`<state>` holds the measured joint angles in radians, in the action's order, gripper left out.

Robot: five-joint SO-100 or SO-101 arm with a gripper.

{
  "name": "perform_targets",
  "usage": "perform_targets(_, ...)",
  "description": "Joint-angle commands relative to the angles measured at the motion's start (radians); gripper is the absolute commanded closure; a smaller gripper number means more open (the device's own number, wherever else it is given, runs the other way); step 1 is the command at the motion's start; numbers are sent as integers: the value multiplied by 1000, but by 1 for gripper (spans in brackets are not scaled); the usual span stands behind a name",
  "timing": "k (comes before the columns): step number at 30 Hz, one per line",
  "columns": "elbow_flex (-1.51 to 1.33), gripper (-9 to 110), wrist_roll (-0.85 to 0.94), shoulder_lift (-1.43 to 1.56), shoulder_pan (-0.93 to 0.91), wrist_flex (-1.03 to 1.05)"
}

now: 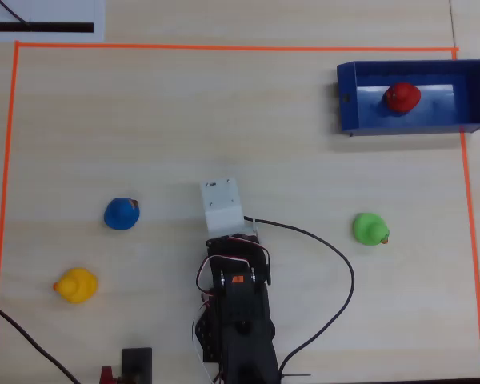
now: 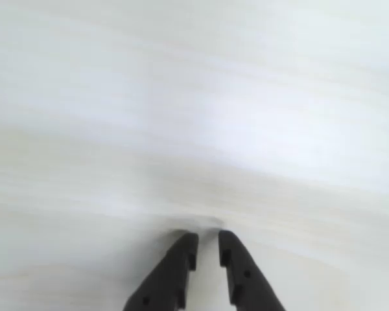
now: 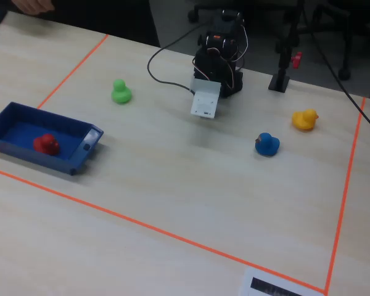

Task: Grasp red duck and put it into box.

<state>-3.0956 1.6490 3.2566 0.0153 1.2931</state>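
Observation:
The red duck lies inside the dark blue box at the top right of the overhead view. In the fixed view the duck lies in the box at the left. My gripper shows in the wrist view over bare, blurred table. Its two black jaws stand almost together with a narrow gap and hold nothing. In the overhead view the white wrist mount hides the jaws. The arm is folded back near its base, far from the box.
A green duck sits right of the arm, a blue duck and a yellow duck to its left. Orange tape frames the work area. A black cable loops right of the arm.

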Motion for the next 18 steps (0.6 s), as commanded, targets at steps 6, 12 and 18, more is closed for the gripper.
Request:
perform_targets(6,-2,101,-17,54,8,60)
perform_targets(12,-3,101,-26,55,3,60)
perform_targets(18,-3,101,-26,55,3,60)
